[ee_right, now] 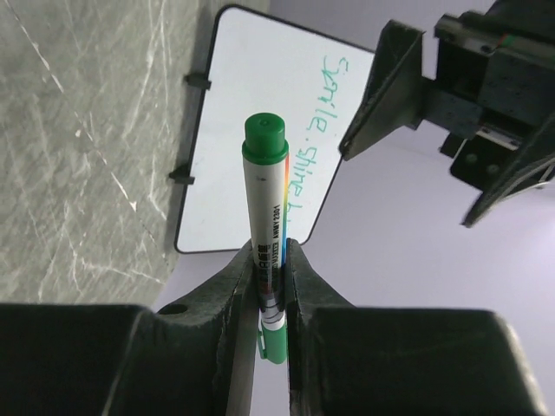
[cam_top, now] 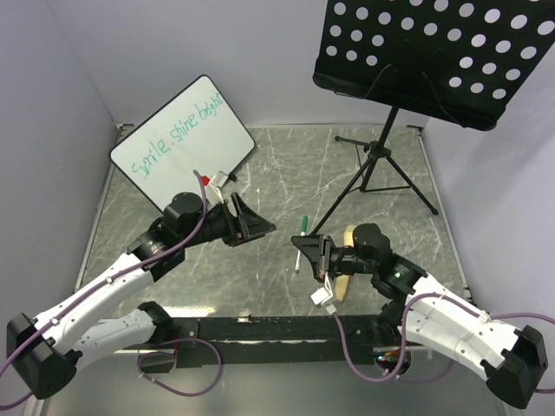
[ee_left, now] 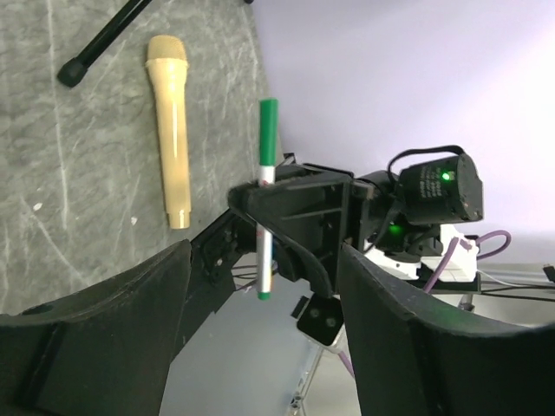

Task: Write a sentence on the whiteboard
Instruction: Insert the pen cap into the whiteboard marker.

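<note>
Whiteboard beyond open left jaws, right jaws gripping marker

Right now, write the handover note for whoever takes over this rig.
Left gripper: open and empty, facing the right gripper mid-table.
Right gripper: shut on the green marker.
Whiteboard: at the far left of the table, with the sentence on it in teal, roughly "Smile, shine bright".
Done: the writing looks finished.
Left: probably only setting the marker down.
</note>
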Tool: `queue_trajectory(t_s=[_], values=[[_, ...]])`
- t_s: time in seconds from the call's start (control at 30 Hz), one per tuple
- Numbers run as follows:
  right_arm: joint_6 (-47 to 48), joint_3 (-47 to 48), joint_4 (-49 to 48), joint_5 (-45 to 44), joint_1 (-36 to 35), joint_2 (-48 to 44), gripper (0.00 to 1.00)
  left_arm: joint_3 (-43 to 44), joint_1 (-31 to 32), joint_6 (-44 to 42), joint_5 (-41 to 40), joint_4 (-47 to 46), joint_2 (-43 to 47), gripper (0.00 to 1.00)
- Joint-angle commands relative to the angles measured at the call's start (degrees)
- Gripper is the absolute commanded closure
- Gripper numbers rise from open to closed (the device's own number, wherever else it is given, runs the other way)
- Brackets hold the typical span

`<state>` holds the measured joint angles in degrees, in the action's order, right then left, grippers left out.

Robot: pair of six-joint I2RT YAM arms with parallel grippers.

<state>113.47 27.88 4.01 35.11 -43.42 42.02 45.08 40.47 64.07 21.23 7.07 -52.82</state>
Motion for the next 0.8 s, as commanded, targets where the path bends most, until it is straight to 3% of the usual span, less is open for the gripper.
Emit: queue_trajectory(t_s=[0.0, 0.17, 0.3, 0.77], values=[[14.8, -2.9, 1.5, 4.1, -2.4, -5.2, 1.00, -1.0, -0.2, -1.3, -0.2, -1.2, 0.9, 0.27], [16.1, -9.1, 4.0, 9.9, -7.9, -16.2, 1.00, -2.6, -0.3, -1.3, 2.1, -4.2, 1.3, 0.27], [12.7, -11.4, 8.6, 6.0, -16.9, -25.0, 1.00, -5.1, -0.4, 0.2, 5.1, -8.9, 1.1, 0.27], [8.0, -9.7, 4.3, 1.9, -19.7, -20.2, 1.00, -6.5, 4.6, 5.4, 16.2, -24.4, -7.9, 0.30]])
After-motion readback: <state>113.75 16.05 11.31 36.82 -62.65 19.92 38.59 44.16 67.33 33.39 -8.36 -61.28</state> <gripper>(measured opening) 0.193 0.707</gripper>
